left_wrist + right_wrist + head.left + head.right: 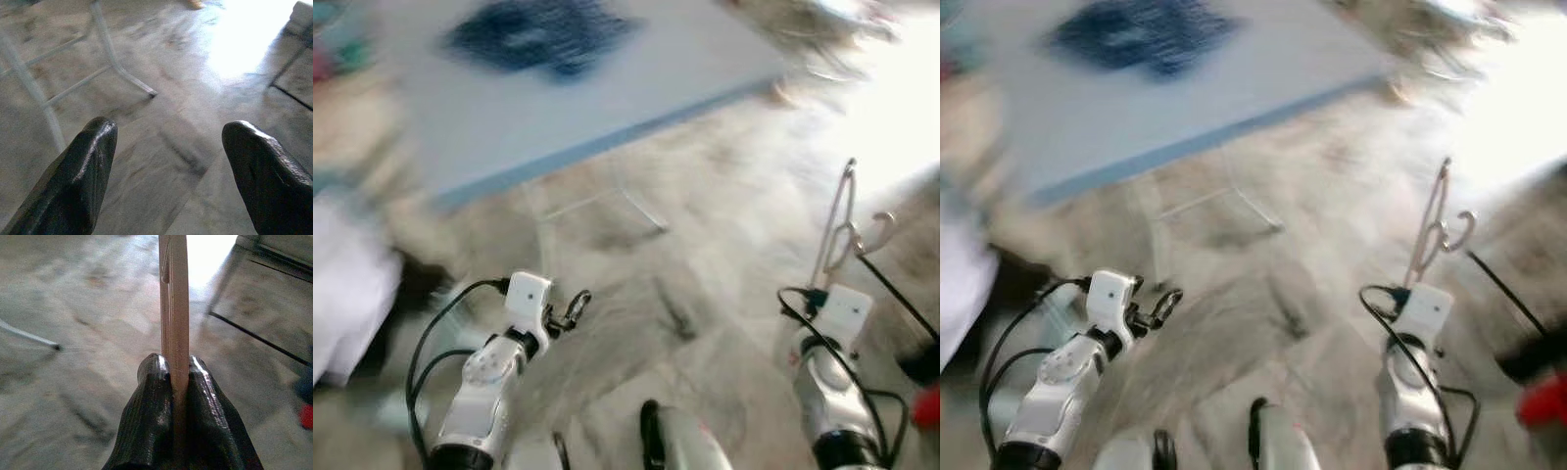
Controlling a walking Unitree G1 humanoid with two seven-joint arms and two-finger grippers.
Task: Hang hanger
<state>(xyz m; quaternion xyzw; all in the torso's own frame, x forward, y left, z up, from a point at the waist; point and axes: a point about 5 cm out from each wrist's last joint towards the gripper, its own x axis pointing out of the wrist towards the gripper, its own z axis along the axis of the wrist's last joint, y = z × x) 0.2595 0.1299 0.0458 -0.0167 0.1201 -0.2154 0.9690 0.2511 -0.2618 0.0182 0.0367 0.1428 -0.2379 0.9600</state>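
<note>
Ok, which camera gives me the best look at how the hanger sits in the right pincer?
The right wrist view: the hanger stands edge-on, clamped between the right pincer fingers. The blurred eye views show its hook and frame rising above that pincer.

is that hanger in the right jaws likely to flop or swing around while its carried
The hanger probably stays stiff: it stands straight up from the right gripper without sagging. It looks thin and light, so little droop is likely. Being pinched near one end, it might pivot if bumped; its hook could snag.
</note>
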